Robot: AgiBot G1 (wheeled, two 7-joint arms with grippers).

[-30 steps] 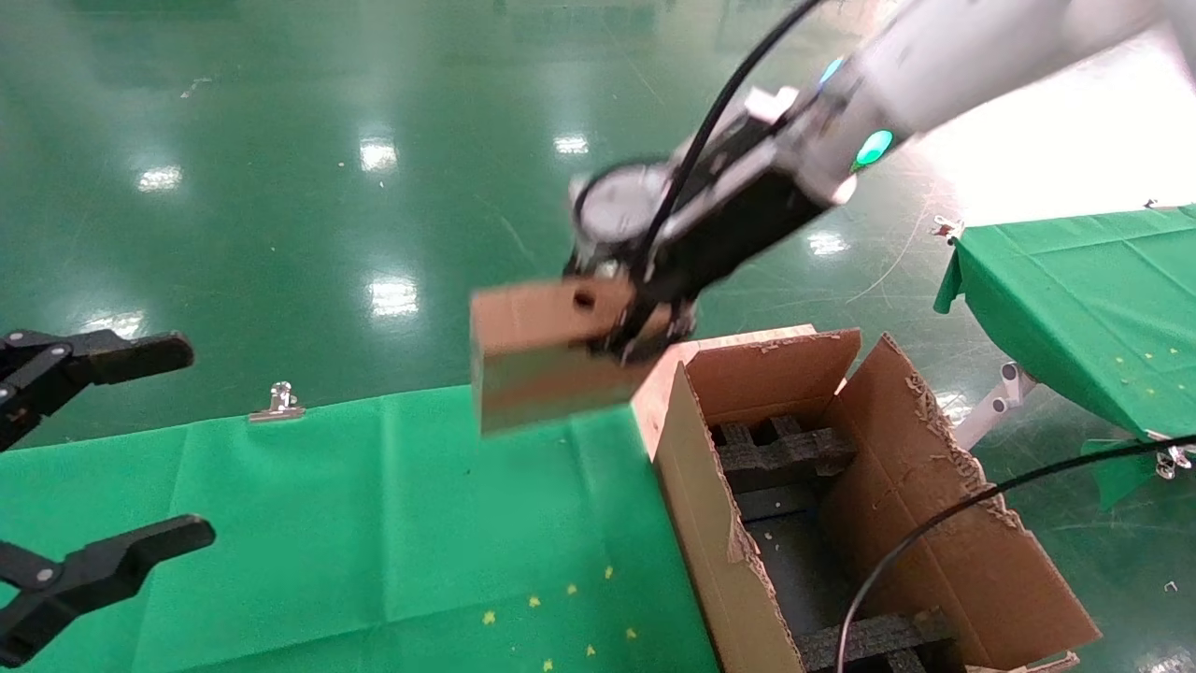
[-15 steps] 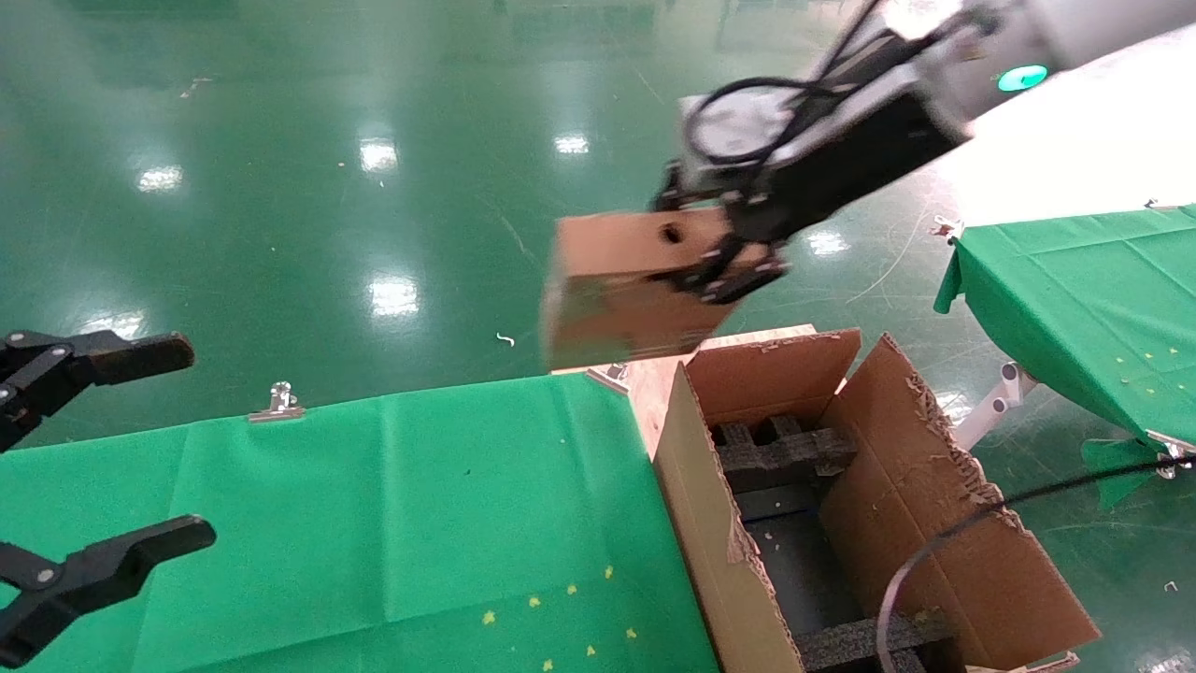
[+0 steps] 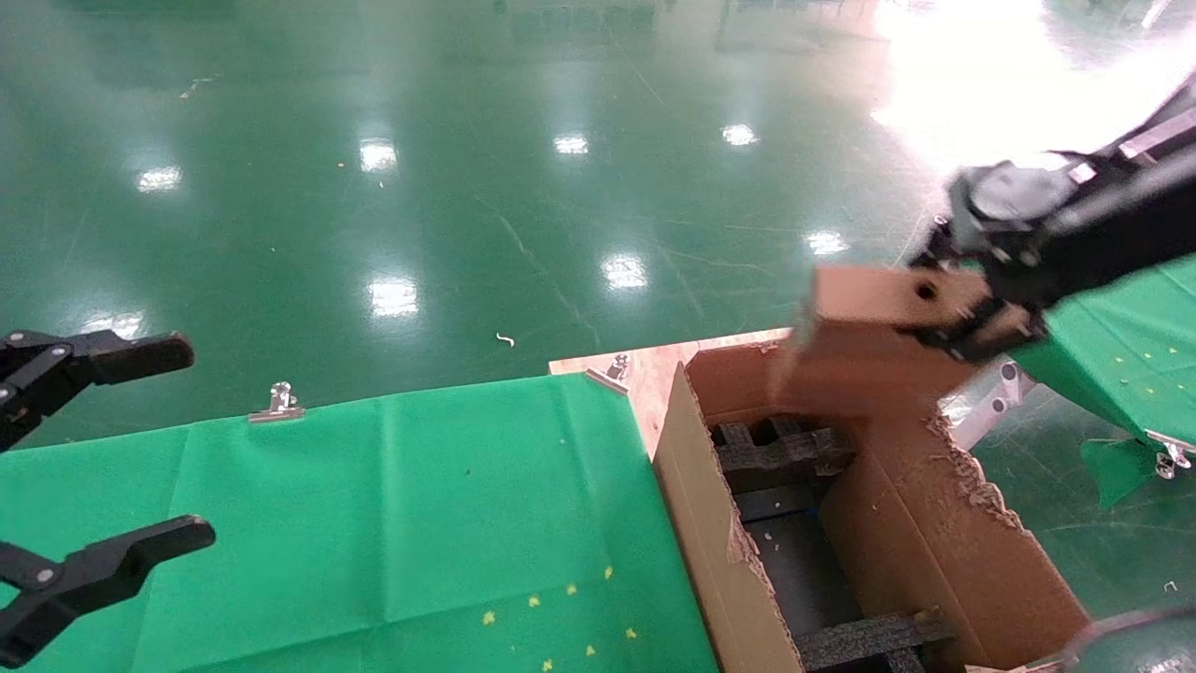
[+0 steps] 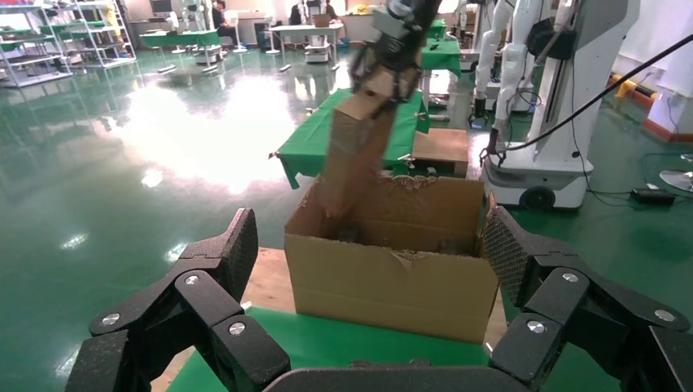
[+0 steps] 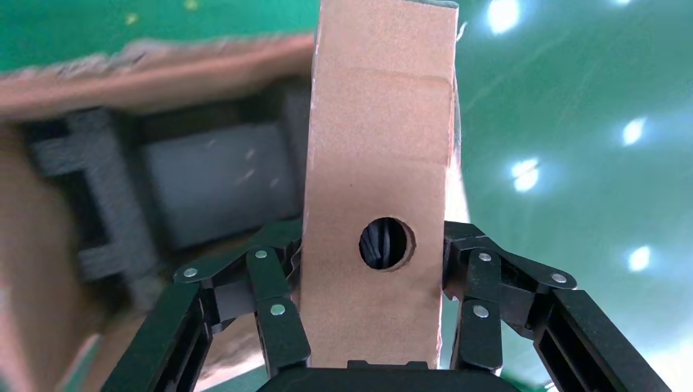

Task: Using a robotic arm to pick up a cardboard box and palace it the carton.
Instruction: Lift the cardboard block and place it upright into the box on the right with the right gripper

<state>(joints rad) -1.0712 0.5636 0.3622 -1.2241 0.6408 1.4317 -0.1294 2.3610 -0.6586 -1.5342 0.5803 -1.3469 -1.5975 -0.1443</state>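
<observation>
Partly, cardboard box (image 3: 874, 350) hides carton (image 3: 710, 523).

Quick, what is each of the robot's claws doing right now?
Left gripper: open, empty, over the green table.
Right gripper: shut on the box, above the carton.

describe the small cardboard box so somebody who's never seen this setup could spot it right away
Find the big open carton with ragged flaps on the green-covered table. Above its far end, the right gripper holds the cardboard box in the air. It is much smaller than the carton, closed, oblong, and has one round hole in its face.
</observation>
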